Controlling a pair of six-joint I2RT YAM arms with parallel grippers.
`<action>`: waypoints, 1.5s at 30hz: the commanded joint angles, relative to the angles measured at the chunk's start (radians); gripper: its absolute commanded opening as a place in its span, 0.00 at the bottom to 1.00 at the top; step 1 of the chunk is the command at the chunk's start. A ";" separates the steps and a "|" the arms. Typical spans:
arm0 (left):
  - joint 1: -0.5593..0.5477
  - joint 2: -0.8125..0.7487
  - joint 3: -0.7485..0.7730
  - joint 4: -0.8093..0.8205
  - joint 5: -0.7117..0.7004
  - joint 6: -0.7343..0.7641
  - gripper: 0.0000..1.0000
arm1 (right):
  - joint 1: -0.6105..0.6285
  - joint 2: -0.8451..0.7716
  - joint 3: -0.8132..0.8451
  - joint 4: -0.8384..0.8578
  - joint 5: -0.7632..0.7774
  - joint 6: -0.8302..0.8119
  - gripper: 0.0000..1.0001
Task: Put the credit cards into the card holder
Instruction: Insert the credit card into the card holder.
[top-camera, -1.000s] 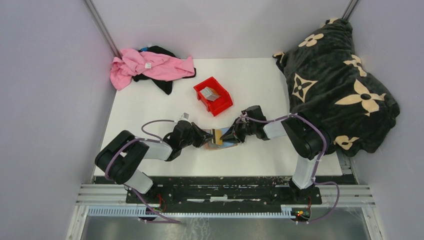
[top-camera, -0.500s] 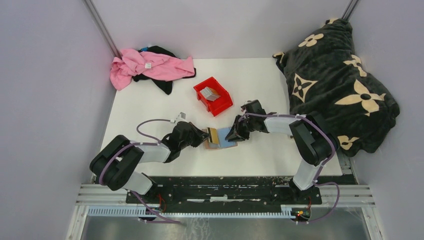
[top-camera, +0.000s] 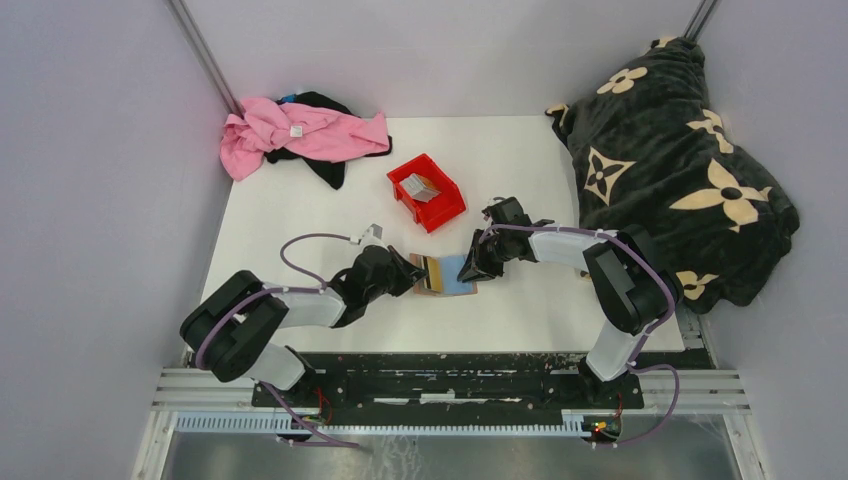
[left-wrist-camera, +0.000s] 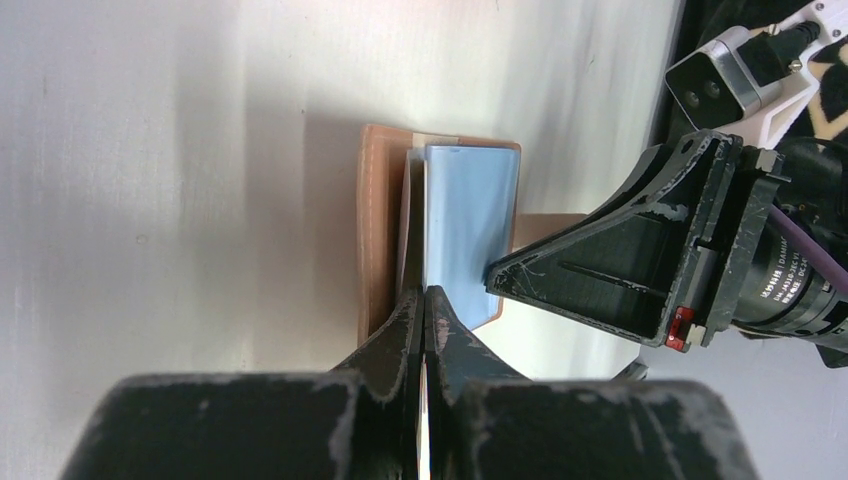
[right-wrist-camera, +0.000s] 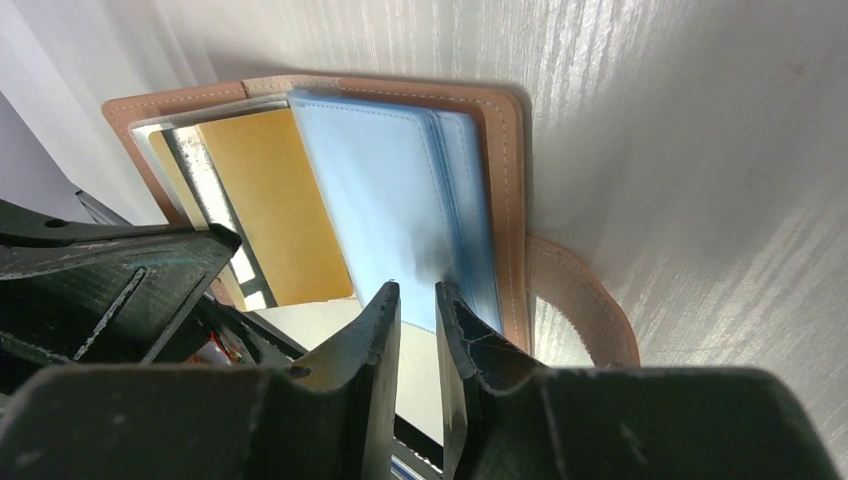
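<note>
Withdrawal of the right gripper (right-wrist-camera: 415, 300) to the right edge of the open tan-brown leather card holder (right-wrist-camera: 510, 180) on the white counter (top-camera: 300, 220), jaws nearly closed against its blue pocket panel (right-wrist-camera: 390, 190), leaves the left gripper (left-wrist-camera: 422, 310) with jaws clenched on the gold-yellow plastic card (right-wrist-camera: 265, 200), insertion apparently unfinished.

My top camera looks down from above and behind my arm bases, taking in the whole surface (top-camera: 300, 200). The wrist cameras peer close along my left tool (left-wrist-camera: 425, 295) and right tool (right-wrist-camera: 417, 290), facing each other; all three views share the card holder (top-camera: 450, 276).
</note>
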 joint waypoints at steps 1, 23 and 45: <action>-0.021 -0.049 -0.009 0.052 -0.047 0.058 0.03 | 0.002 -0.020 0.013 -0.037 0.077 -0.043 0.25; -0.068 -0.018 -0.002 0.077 -0.095 0.076 0.03 | 0.007 -0.026 0.016 -0.061 0.105 -0.057 0.23; -0.082 0.063 0.039 0.084 -0.120 0.105 0.03 | 0.007 -0.026 0.018 -0.079 0.106 -0.068 0.23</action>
